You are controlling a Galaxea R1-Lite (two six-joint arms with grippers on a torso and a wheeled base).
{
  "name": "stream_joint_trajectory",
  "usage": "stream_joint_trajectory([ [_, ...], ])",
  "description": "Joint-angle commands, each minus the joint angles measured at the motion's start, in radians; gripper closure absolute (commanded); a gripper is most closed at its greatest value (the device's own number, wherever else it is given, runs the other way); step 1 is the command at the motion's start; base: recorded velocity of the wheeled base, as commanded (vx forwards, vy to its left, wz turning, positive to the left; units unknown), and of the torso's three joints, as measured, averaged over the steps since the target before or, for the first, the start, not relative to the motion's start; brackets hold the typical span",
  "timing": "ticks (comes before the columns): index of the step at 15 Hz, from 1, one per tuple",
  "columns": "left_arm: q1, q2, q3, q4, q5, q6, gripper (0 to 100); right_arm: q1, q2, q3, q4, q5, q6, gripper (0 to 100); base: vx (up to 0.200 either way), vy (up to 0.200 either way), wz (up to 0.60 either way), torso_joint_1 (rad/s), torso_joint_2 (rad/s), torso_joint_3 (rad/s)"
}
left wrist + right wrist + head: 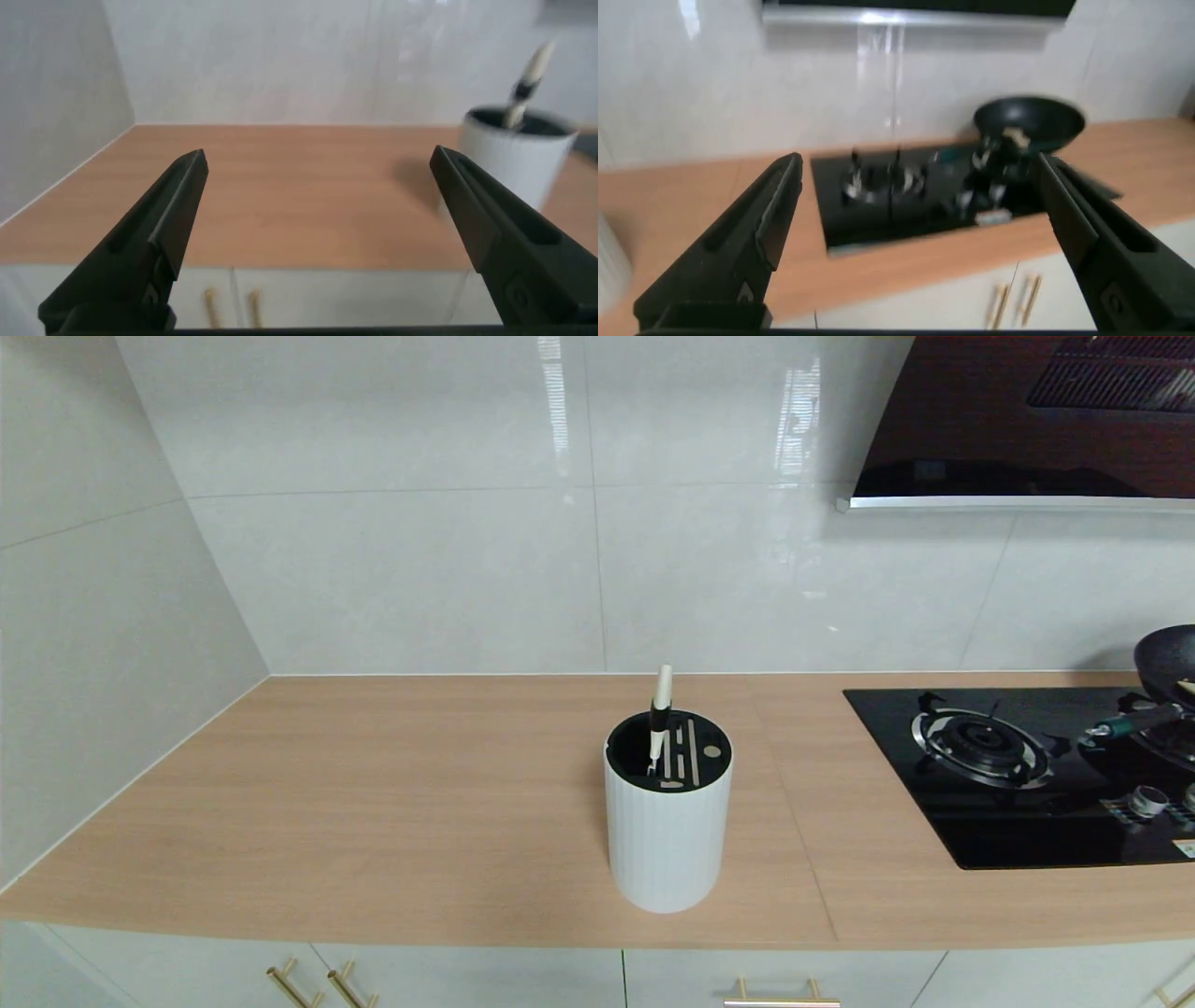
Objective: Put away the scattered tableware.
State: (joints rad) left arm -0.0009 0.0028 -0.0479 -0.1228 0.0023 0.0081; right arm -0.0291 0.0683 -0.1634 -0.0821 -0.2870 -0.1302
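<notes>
A white ribbed cylindrical holder (667, 821) with a black slotted top stands on the wooden counter (392, 803), near its front edge. One utensil with a cream and black handle (660, 709) stands upright in a slot. The left wrist view has the holder (519, 154) off to one side with the handle (528, 79) sticking up. My left gripper (318, 163) is open and holds nothing, in front of the counter's edge. My right gripper (915, 168) is also open, out in front of the stove (915, 196).
A black gas stove (1018, 775) is set into the counter at the right, with a dark pan (1167, 663) on its far burner. A range hood (1027, 420) hangs above it. Tiled walls close the back and left. Cabinet handles (780, 994) show below the counter.
</notes>
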Motion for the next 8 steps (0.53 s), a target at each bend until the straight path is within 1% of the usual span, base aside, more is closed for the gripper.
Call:
stream_joint_trajectory([
  [1,0.001,-0.003,0.048,0.04,0.008,0.0,0,0.008,-0.024,0.116,-0.005,0.04,-0.003,0,0.0,0.0,0.0,0.0,0.0,0.0],
  [2,-0.001,-0.003,0.048,0.107,0.021,0.004,0,0.021,-0.058,0.154,-0.005,0.063,-0.017,0,0.0,0.0,0.0,0.0,0.0,0.0],
  [3,-0.001,-0.003,0.042,0.132,0.022,0.004,0,0.026,-0.068,0.163,0.01,0.085,-0.019,0,0.0,0.0,0.0,0.0,0.0,0.0],
  [4,-0.001,-0.003,0.046,0.109,0.021,0.009,0,0.028,-0.068,0.162,0.024,0.132,0.038,0,0.0,0.0,0.0,0.0,0.0,0.0],
  [5,-0.001,-0.003,0.046,0.109,0.019,0.009,0,0.028,-0.068,0.162,0.025,0.14,0.054,0,0.0,0.0,0.0,0.0,0.0,0.0],
  [6,-0.001,-0.003,0.046,0.11,0.011,0.024,0,0.028,-0.067,0.16,0.036,0.209,0.1,0,0.0,0.0,0.0,0.0,0.0,0.0],
  [7,-0.001,-0.003,0.046,0.11,0.004,0.029,0,0.028,-0.062,0.163,0.078,0.256,0.118,0,0.0,0.0,0.0,0.0,0.0,0.0],
  [8,-0.001,-0.003,0.046,0.11,0.004,0.026,0,0.031,-0.065,0.162,0.09,0.259,0.119,0,0.0,0.0,0.0,0.0,0.0,0.0],
])
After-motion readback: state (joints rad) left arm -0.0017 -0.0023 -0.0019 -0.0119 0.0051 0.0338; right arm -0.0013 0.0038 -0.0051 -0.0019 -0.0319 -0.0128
